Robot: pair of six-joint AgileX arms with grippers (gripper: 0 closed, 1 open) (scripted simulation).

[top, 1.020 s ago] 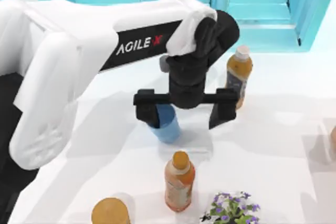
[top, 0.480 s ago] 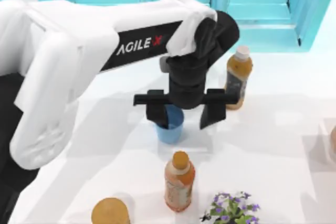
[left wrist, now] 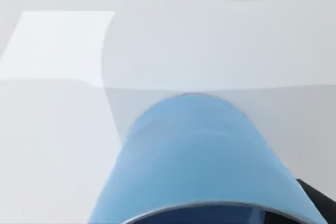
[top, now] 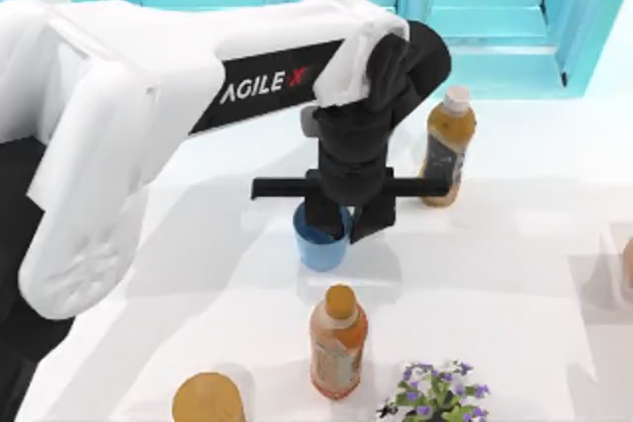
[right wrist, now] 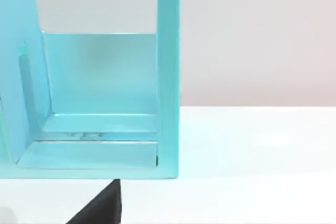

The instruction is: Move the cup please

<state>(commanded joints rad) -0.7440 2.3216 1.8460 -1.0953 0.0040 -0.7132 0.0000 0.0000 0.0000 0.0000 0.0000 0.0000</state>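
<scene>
1. At the left of the top view, the left arm (top: 148,126) reaches out over the white table (top: 514,274), and its forearm ends in the black wrist above the middle of the table.
2. The left gripper (top: 341,224) hangs straight down over the cup (top: 321,244), which stands upright near the table's middle. One finger appears to sit inside the rim and the other against the outer wall, so the fingers are drawn in and pinching the cup's wall.
3. The left wrist view looks down the cup's blue side (left wrist: 202,156) to its base resting on the table, so the cup is judged not yet lifted.
4. To do this step well, the grip should be firm before any lift. A thin tapering wall held at one side of the rim could pivot, so a slow, straight rise is the safer choice.
5. In front of the cup stands an orange bottle (top: 337,341), and a tan round-topped container (top: 208,399) sits farther left at the near edge. The cup should clear the bottle's cap in height before any travel toward them.
6. To the right of the gripper, a second bottle with a white cap (top: 448,145) stands close to the gripper's crossbar. A sideways swing that way risks knocking it.
7. A small purple flower plant (top: 435,394) sits at the near edge.
8. The right arm is parked away from the work. Its wrist view faces a turquoise shelf (right wrist: 105,98) at the table's back.
</scene>
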